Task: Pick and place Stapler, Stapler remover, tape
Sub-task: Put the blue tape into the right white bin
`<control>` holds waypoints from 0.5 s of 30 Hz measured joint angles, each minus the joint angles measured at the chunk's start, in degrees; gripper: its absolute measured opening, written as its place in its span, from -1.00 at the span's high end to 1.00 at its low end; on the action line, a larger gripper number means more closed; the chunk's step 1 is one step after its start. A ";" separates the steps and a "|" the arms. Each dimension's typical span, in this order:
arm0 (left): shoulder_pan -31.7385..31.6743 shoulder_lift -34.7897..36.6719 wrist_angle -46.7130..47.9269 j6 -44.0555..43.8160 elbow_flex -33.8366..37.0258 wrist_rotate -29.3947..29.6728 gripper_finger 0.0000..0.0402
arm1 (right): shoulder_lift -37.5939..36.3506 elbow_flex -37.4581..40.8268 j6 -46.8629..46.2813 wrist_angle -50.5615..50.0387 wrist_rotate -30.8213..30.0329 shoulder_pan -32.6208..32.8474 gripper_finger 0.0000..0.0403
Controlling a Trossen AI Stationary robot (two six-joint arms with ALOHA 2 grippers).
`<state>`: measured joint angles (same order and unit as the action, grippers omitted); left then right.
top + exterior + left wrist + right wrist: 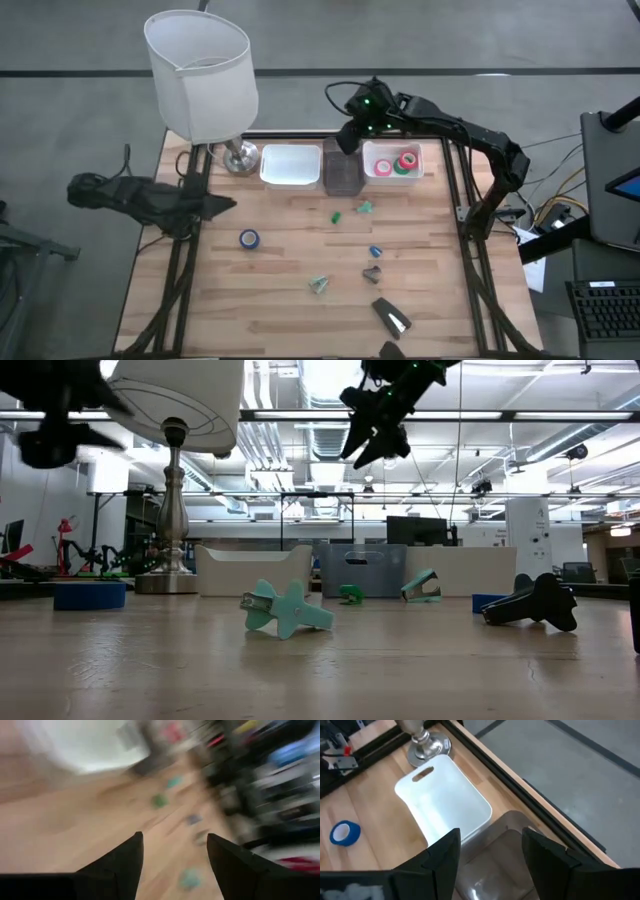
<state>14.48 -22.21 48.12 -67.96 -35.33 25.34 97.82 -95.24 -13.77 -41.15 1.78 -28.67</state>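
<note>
Right gripper hovering above grey bin, fingers apart, holding nothing; stapler lying well apart from bin. Left gripper gaping, near blue tape.

A robotics lab or workshop is shown. A butcher-block tabletop is framed by black metal rails and set on a bare grey concrete floor. Exposed ceiling pipes and strip lights are seen beyond it, with monitors, loose cables and a keyboard nearby.
</note>
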 joint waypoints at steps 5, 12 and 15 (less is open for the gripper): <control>0.00 -10.57 9.78 -3.00 -7.97 -2.24 -0.09 | 0.00 -0.98 -8.21 0.00 0.09 0.37 -0.01; -0.20 -24.68 10.38 2.74 -9.52 -5.71 -0.09 | -0.09 -2.14 -9.03 1.45 0.15 0.69 -0.01; -0.20 -29.57 11.06 -0.59 -7.87 -7.33 -0.09 | -0.09 -2.12 -9.07 1.39 0.17 0.70 -0.01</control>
<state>14.28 -51.79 59.17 -68.55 -43.20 18.01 97.73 -97.36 -22.84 -39.75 1.96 -27.97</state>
